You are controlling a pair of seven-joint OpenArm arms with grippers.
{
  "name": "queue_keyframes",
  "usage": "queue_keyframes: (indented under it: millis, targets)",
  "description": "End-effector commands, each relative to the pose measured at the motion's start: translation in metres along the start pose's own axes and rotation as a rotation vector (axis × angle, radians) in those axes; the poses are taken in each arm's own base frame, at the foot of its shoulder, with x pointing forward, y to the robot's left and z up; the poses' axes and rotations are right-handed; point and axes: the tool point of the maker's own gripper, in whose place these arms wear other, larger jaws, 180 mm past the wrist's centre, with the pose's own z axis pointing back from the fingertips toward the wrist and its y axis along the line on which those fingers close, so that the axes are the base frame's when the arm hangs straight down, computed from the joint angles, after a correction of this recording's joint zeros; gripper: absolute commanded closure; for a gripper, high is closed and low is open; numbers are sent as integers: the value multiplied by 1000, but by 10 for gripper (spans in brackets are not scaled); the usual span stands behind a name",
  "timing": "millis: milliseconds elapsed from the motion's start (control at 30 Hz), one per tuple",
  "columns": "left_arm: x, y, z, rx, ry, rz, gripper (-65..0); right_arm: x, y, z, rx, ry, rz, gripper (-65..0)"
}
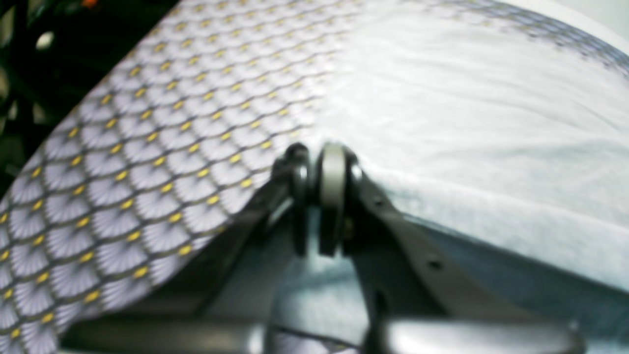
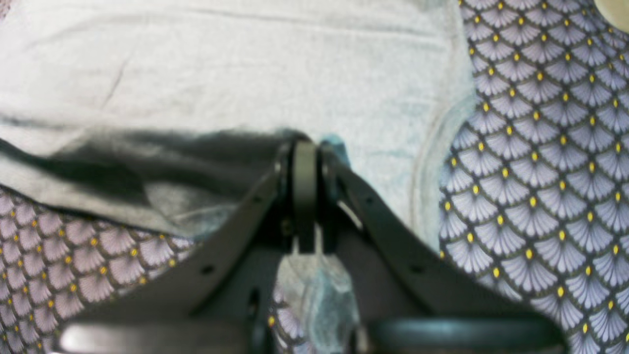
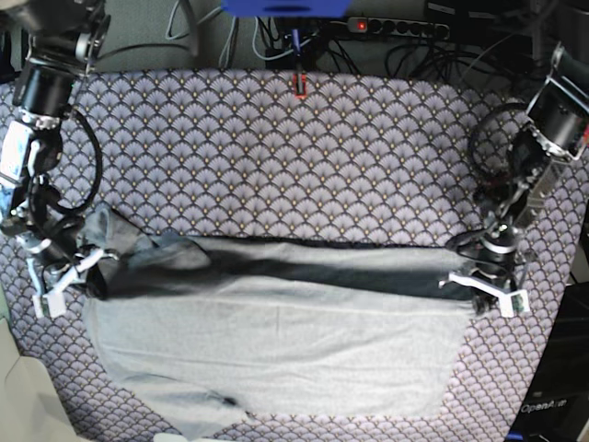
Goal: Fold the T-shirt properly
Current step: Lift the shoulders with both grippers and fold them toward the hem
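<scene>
Both grippers are pinching the T-shirt (image 3: 276, 345), which is lying across the lower middle of the patterned cloth (image 3: 276, 157): left gripper (image 1: 319, 196) and right gripper (image 2: 304, 196) clenched on fabric edges. All three views are showing the dark folded strip.

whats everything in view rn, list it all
T-shirt: one, light grey with a darker inside, spread across the near half of the table, far edge lifted at both ends
patterned cloth: one, purple-grey scallops with yellow dots, covering the table under the shirt
cables: several, dark, behind the table's far edge
left gripper: one, shut on the shirt's edge, base view's right
right gripper: one, shut on the shirt's edge, base view's left
</scene>
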Motion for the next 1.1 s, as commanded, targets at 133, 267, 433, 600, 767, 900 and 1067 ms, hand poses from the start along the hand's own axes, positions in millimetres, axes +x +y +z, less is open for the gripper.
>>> queue_keyframes:
  millis: [133, 267, 433, 600, 767, 900, 1067]
  targets:
    - [31, -3, -6, -10, -87, -27, 0, 30, -11, 6, -19, -91, 23, 0]
    - [33, 5, -10, 14, -88, -29, 0, 32, -11, 6, -19, -97, 24, 0]
    - [36, 6, -12, 16, -94, -34, 0, 35, -2, -3, 8, -86, 39, 0]
    - [44, 5, -14, 15, -108, -32, 0, 31, -2, -14, 20, -62, 17, 0]
    - [46, 4, -14, 13, -114, -31, 0, 36, -4, -17, 21, -87, 8, 0]
    - [44, 4, -17, 21, -109, -27, 0, 38, -3, -17, 23, -94, 8, 0]
    - [40, 5, -21, 35, -99, -24, 0, 38, -3, -17, 23, -94, 8, 0]
